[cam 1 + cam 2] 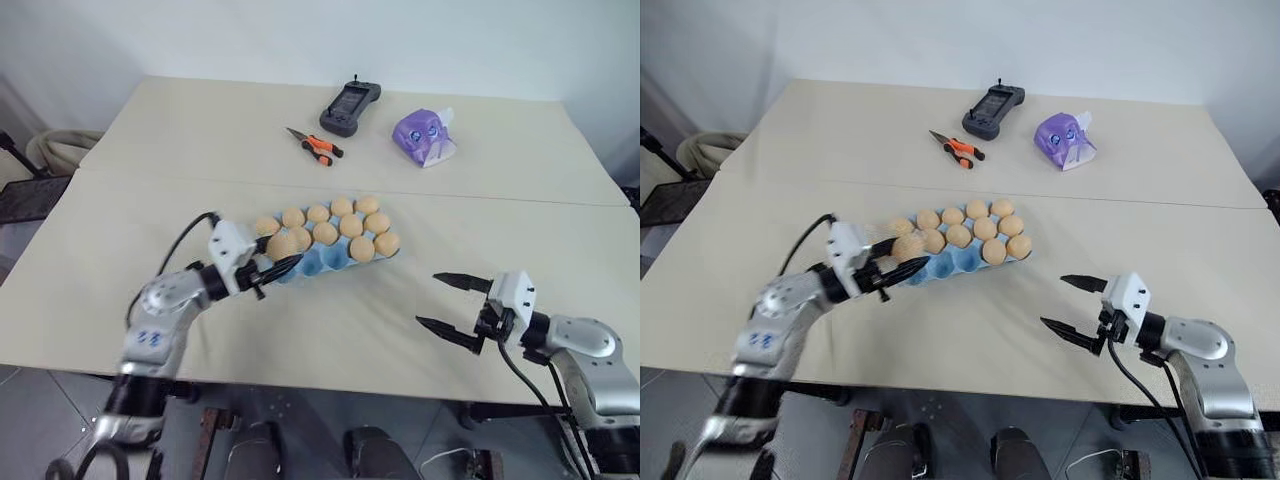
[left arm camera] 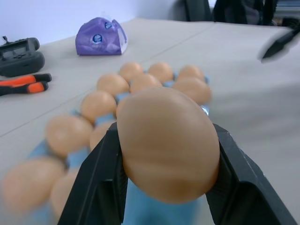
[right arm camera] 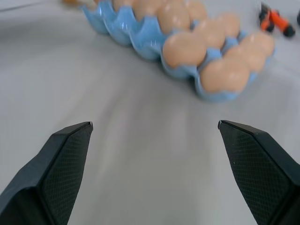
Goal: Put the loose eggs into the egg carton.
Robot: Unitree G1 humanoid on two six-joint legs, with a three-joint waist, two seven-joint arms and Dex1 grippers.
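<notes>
Beyond your carton (image 1: 335, 258), pliers (image 1: 315, 146), a black handset (image 1: 350, 108) and a purple pack (image 1: 424, 137) lie well apart on the counter (image 1: 120, 240). Your left jaws (image 1: 283, 266) grip a smooth tan egg (image 2: 166, 143) at the blue carton's near-left end; right jaws (image 1: 448, 305) gape empty.

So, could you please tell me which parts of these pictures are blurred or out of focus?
Left eye view: the left arm is smeared. Left wrist view: the held egg is fairly sharp, while the egg carton and its nearer eggs blur. Right wrist view: the carton's far end softens.

Held egg (image 2: 166, 145) hides near egg carton (image 2: 154, 206) cups.
</notes>
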